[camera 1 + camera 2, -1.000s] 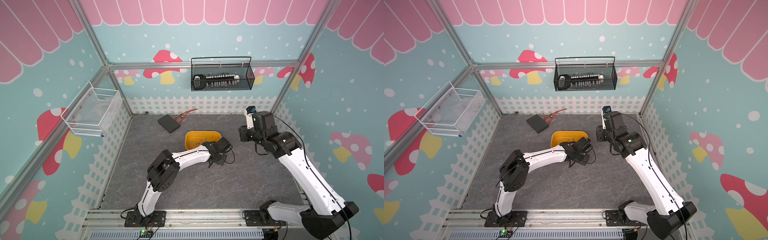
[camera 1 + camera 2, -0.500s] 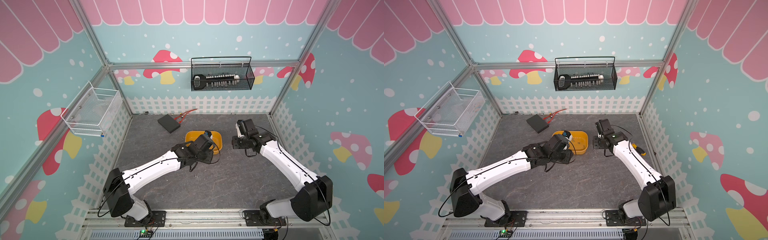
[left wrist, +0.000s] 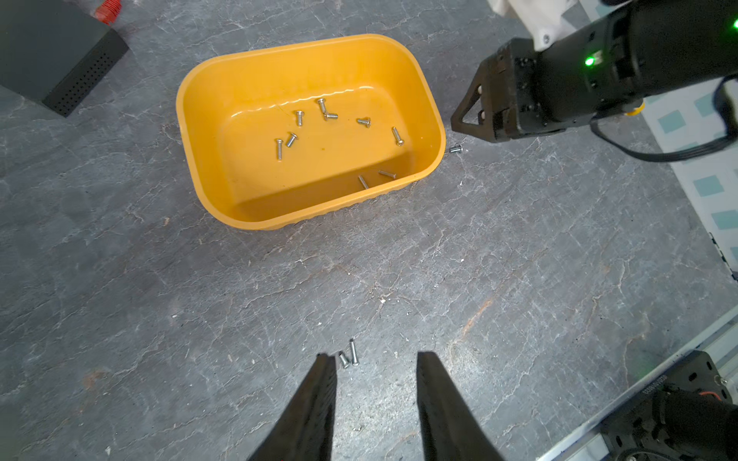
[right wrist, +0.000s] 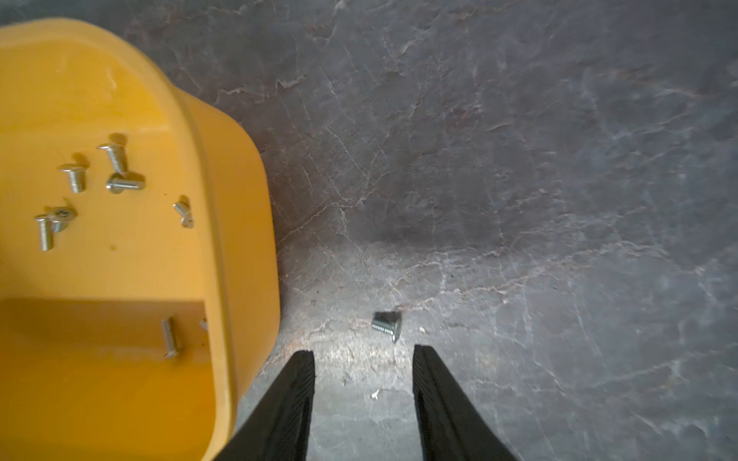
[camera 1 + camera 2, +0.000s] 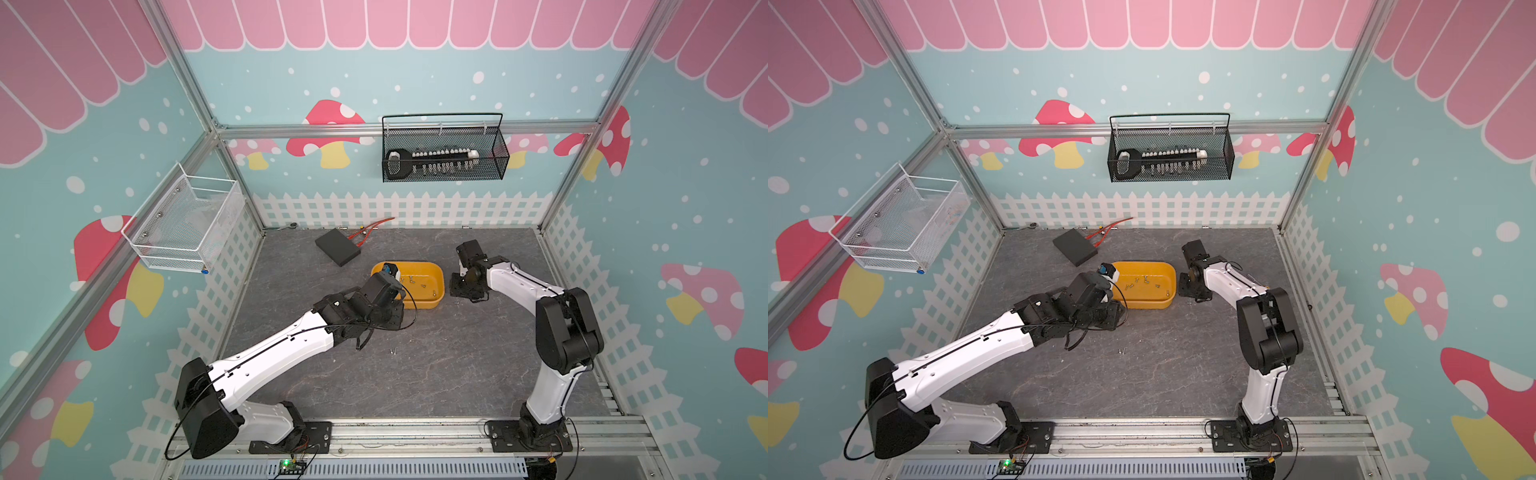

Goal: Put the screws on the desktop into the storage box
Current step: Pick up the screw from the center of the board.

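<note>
- Left gripper point(image 3: 375, 357), part-open and empty, is aiming at two screws point(image 3: 348, 356) at the storage box's point(image 5: 428, 304) six o'clock, seen from above.
- Right gripper point(image 4: 362, 351), likewise parted and empty, is framing a lone screw point(image 4: 386, 322) at four o'clock.

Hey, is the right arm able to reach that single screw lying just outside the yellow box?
Probably yes. The screw lies on bare desktop just ahead of the right gripper, its fingers open, clear of the box wall, with nothing between.

Desktop point(image 5: 436, 374): storage box point(image 5: 424, 302), screws point(image 3: 353, 352), black box point(image 5: 336, 248)
</note>
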### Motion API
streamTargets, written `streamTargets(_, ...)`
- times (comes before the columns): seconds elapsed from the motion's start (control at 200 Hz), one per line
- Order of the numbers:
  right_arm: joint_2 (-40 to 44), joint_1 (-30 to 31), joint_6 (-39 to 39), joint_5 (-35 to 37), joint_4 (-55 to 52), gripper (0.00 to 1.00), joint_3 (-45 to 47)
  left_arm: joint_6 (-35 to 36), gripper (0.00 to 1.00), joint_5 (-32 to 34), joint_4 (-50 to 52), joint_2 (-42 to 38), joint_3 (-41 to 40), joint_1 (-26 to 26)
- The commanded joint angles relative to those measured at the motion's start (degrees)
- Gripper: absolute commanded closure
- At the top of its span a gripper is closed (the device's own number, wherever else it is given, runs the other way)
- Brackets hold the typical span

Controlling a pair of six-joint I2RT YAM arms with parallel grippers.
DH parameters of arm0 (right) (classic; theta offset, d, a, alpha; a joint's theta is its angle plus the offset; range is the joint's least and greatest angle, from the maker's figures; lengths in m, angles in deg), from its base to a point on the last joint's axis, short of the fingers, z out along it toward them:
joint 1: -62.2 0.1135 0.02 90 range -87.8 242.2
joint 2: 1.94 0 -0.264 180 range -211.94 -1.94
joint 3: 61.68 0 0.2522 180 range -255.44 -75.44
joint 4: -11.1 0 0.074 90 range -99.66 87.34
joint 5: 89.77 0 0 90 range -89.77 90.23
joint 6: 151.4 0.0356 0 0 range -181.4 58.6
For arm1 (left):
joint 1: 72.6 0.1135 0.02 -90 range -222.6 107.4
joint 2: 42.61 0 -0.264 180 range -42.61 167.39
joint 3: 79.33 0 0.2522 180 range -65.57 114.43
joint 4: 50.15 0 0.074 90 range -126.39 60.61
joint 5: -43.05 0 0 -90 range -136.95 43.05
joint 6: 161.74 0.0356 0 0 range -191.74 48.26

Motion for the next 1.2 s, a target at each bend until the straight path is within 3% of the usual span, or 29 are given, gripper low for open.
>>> streamTargets(0.0,-1.0,-0.2,0.6,0.0,0.0,0.55,-1.4,-0.4,0.62,0.1,0.4,-2.0,-1.3,1.0)
streamTargets(0.655,-4.4,-0.2,-7.6,1.5,-0.4,0.61,4.7,0.0,0.63,-0.4,0.1,-1.6,-1.8,1.8)
streamTargets(1.196,-8.7,-0.1,-13.6,2.1,-2.5,0.61,-2.0,0.2,0.63,-0.1,0.3,-0.9,-1.0,1.8)
